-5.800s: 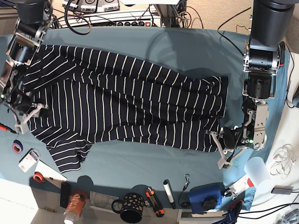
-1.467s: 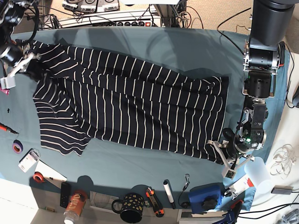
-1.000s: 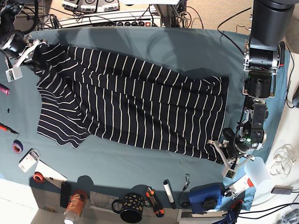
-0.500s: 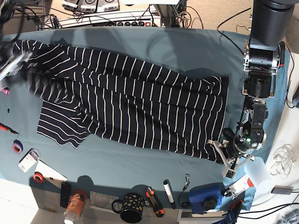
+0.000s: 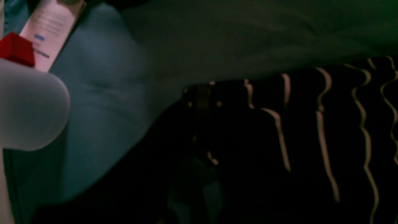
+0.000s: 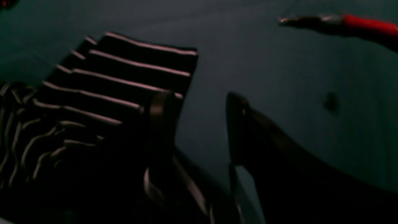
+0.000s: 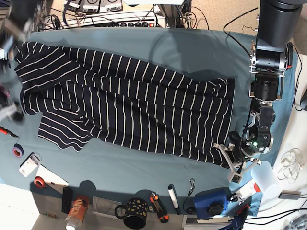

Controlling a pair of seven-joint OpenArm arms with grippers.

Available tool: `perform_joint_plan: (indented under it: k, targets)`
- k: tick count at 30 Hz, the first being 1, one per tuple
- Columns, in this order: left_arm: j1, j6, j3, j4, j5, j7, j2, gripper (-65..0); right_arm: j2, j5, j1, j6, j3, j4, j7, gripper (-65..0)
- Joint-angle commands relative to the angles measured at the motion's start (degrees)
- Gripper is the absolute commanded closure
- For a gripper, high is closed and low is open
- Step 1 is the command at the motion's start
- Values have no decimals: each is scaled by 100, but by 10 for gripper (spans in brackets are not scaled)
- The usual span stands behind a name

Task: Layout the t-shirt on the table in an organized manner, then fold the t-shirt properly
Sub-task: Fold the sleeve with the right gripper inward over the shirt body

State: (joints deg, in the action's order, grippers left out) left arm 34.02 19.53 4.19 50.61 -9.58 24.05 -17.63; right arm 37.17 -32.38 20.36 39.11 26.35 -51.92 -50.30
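- Far left of base view: my right gripper (image 7: 8, 112) is a blur at the table (image 7: 201, 48) edge, just off the shirt; wrist cam shows its jaws apart w/ nothing between them, hovering beside the lower sleeve (image 6: 130, 71)
- The t-shirt (image 7: 134, 110) lies lengthwise across the table, neck end to the left, hem to the right; both sleeves spread out on the left side, upper sleeve (image 7: 41, 64) reaching the far-left edge
- Mid body is bunched, w/ ridges running along the length and stripes wavy, so I'd call layout only partly done; the lower edge slants too
- Right end: hem corner sits at my left gripper (image 7: 229, 158), jaws together; wrist cam is too dark to prove cloth is between them, but fabric runs right up to the tips, so I judge it's pinned there
- Clutter along the near edge (mug (image 7: 132, 213), marker (image 7: 172, 198)) is well clear of the shirt
- Left to do, as I read it: flatten the body, square the hem, then all the folding, none begun yet
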Motion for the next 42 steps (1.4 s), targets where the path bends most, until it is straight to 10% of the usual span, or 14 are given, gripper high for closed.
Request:
perform_joint_plan:
  k: [1,20,30,35,42]
  targets:
    - [203,-17,-24,98,-28,-133,-44,0,170,114,280,-109,-153,179,234,-259]
    - [203,-17,-24,98,-199,-136,-50,0,-662,1147,894,-970,-717,1491,535,-259]
    - [203,-17,-24,98,-199,-157,-48,0,-811,400,855,-92,-717,1488,280,-134]
    - [203,-15,-24,98,-201,-151,-46,0,-807,378,857,-98,-717,1486,382,0]
    - [236,-26,-24,98,-199,-179,-48,0,-715,463,1154,-144,-717,1486,1294,0]
